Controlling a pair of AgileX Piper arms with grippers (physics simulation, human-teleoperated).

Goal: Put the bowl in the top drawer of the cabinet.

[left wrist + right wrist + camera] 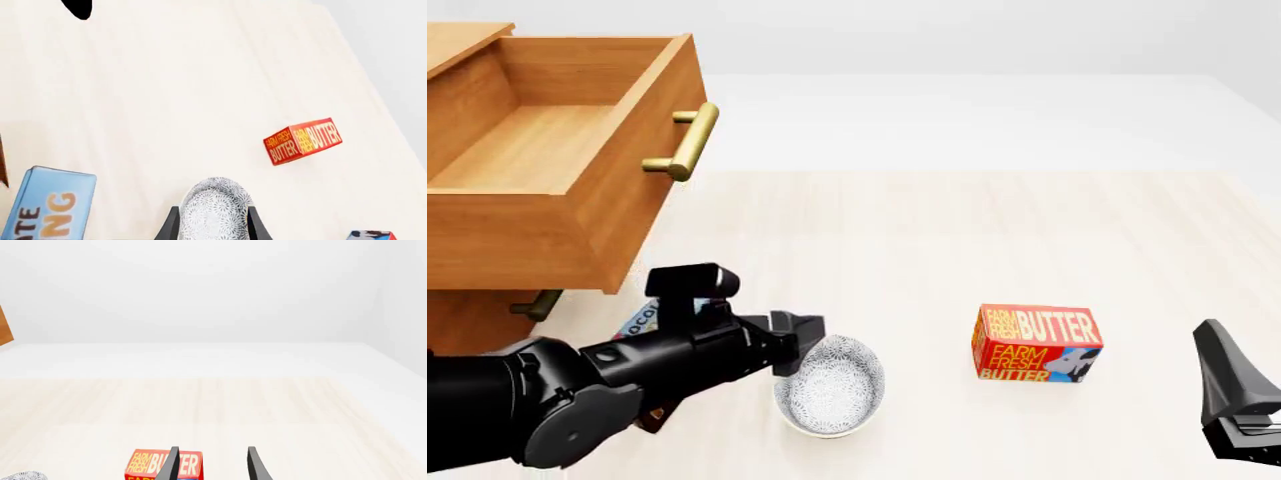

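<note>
The bowl [834, 388], white with a fine grey pattern, sits upright on the table, left of centre. My left gripper [801, 347] is open around it, one finger on each side of the bowl [215, 207] in the left wrist view. The cabinet [481, 250] stands at the far left, its top drawer [554, 150] pulled out and showing nothing inside, above and behind the bowl. The lower drawer's handle [537, 303] pokes out beneath it. My right gripper [1225, 365] hovers open at the right near edge, holding nothing.
A red butter box [1034, 343] sits on the table right of the bowl and in front of my right gripper [213, 467]. A blue box [50, 205] lies by the cabinet, mostly hidden behind my left arm. Another small box [371, 235] peeks in nearby.
</note>
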